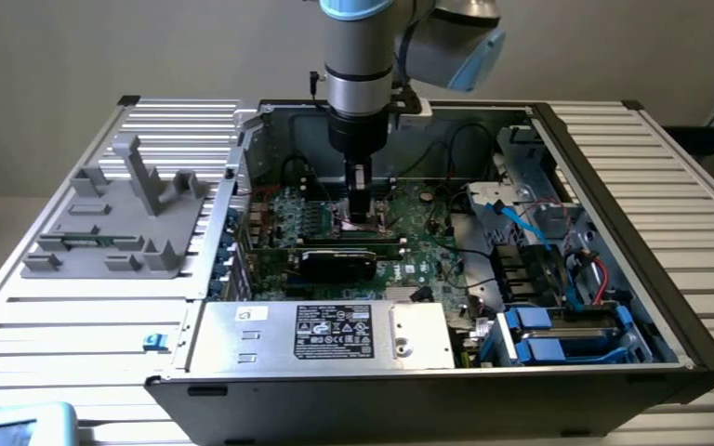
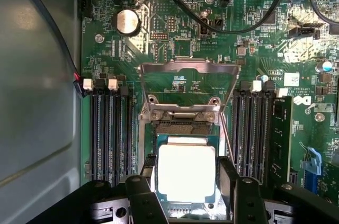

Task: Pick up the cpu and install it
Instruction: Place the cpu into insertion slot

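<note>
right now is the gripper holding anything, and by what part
The cpu, held by its two opposite side edges in the gripper.

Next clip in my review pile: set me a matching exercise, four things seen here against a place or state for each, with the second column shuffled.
Things:
1. cpu
2. load frame
3. coin cell battery
4. grey fixture

Places or states:
A. round and silver, on the motherboard
B. on the slatted table, to the exterior view's left of the computer case
C. swung up, standing open
D. square, bright metal top, at the socket

Pairs: 1-D, 2-C, 3-A, 4-B
</note>
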Robot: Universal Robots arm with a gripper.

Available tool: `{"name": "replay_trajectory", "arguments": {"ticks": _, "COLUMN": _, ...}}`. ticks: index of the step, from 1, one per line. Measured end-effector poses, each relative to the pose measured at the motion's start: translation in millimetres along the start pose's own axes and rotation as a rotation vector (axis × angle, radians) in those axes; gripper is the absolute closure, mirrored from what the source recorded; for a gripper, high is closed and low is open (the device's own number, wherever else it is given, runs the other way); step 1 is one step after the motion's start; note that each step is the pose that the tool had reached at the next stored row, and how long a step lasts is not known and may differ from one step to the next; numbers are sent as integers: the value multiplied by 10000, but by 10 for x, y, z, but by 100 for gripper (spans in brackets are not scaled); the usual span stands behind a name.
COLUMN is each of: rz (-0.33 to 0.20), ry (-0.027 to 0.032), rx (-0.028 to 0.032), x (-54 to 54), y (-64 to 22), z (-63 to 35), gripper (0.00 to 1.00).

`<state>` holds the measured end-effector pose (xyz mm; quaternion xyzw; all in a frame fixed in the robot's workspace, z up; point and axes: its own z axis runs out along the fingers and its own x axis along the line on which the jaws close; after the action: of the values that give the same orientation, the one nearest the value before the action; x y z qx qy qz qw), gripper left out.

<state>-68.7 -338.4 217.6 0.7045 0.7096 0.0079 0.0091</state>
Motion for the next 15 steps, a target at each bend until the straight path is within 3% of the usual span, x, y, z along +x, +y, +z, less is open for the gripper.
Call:
{"name": "replay_trajectory", "arguments": {"ticks": 4, "rz": 1, "ry": 28, "rx": 0, "x": 0, "y": -1, "z": 35, "gripper": 44}}
{"name": "replay_trajectory", "arguments": {"ticks": 15, "rz": 0, "ry": 33, "rx": 0, "x": 4, "y": -2, "z": 116, "gripper": 44}}
